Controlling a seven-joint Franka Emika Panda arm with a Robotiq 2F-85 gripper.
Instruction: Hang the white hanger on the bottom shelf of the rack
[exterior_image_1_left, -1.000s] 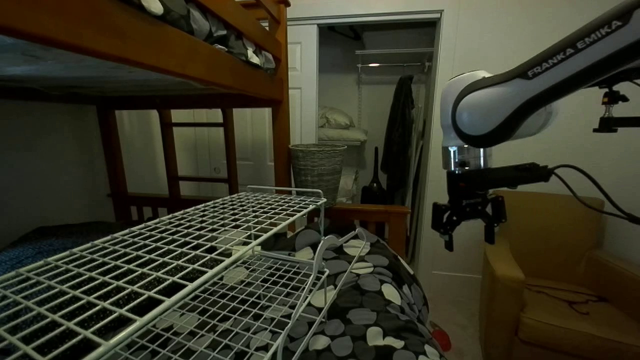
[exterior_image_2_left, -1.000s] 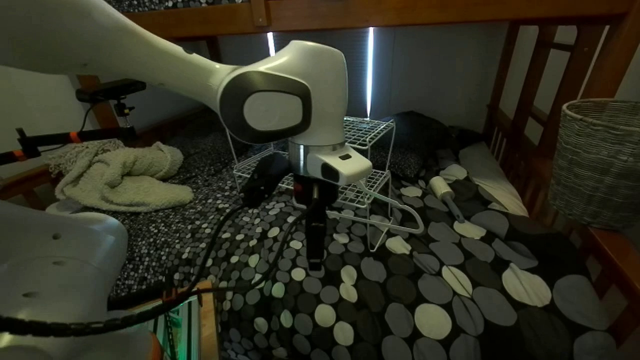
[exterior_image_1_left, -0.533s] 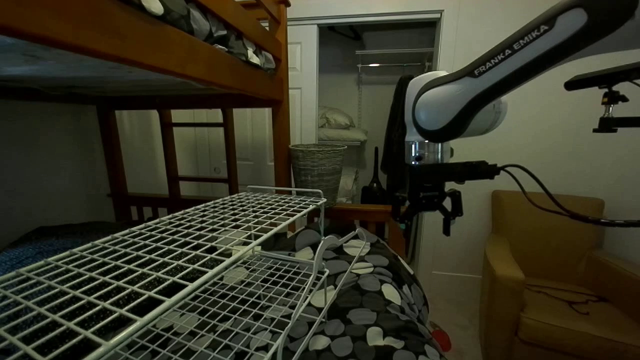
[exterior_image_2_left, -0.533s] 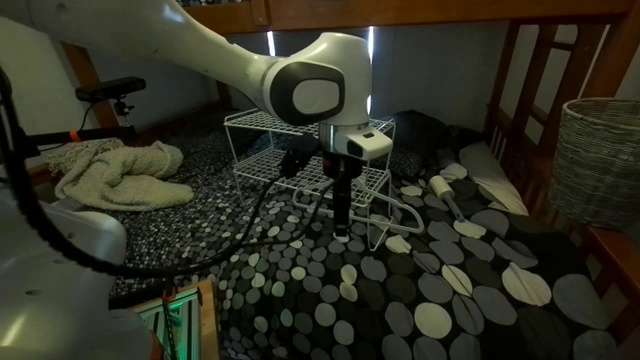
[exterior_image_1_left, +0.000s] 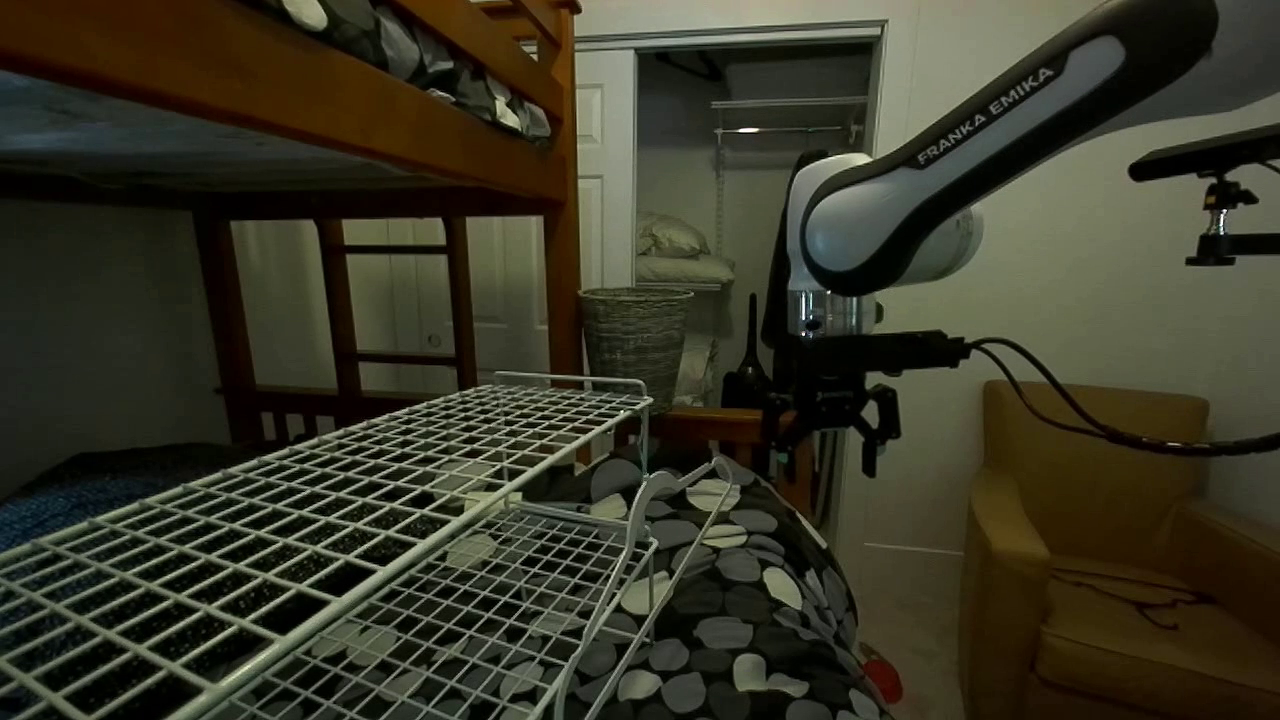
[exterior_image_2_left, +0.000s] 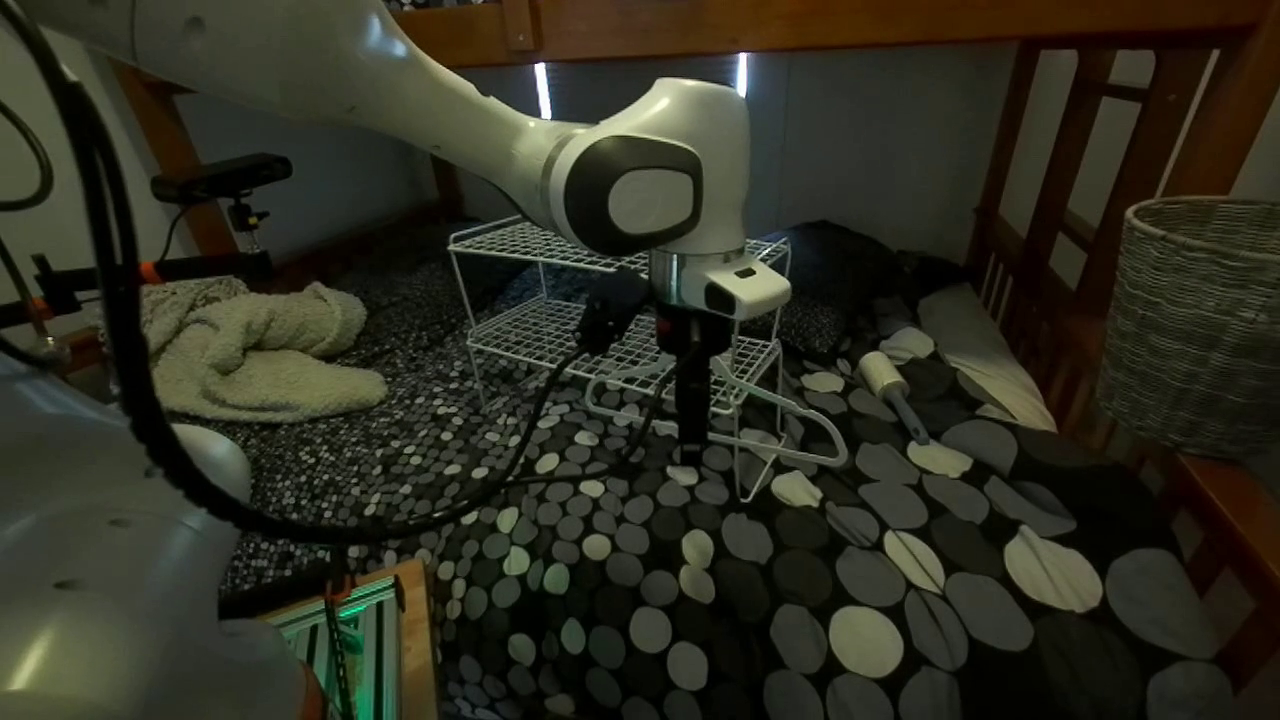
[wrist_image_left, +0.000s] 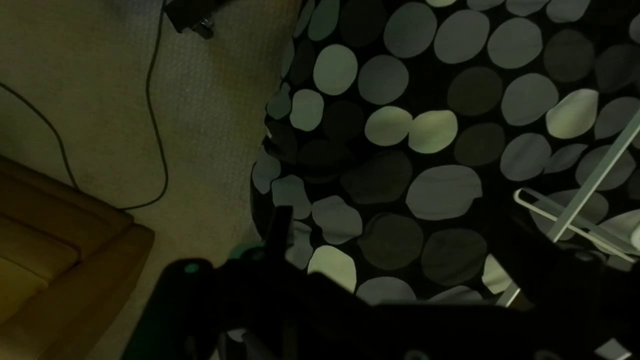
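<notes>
The white hanger (exterior_image_1_left: 640, 505) leans at a tilt against the front edge of the bottom shelf (exterior_image_1_left: 450, 620). It also shows in an exterior view (exterior_image_2_left: 805, 411), partly behind my gripper. Its hook is hidden there, so I cannot tell whether it holds the shelf. The rack (exterior_image_1_left: 330, 490) stands on the bed, also in an exterior view (exterior_image_2_left: 520, 240). My gripper (exterior_image_1_left: 825, 465) points down, open and empty. In an exterior view the gripper (exterior_image_2_left: 690, 455) appears in front of the hanger. In the wrist view the gripper (wrist_image_left: 395, 225) has bedding between its fingers; the hanger's bar (wrist_image_left: 592, 182) runs at the right.
The bunk bed's upper frame (exterior_image_2_left: 800, 25) hangs above the rack. A lint roller (exterior_image_2_left: 885, 380) and a fluffy blanket (exterior_image_2_left: 260, 345) lie on the bed. A wicker basket (exterior_image_2_left: 1190, 330) stands at the bed's end. A yellow armchair (exterior_image_1_left: 1090, 440) stands beside the bed.
The arm and open gripper have moved toward the rack and hanger, quickly at first, then only slightly with a small dip. The hanger and rack have not moved.
</notes>
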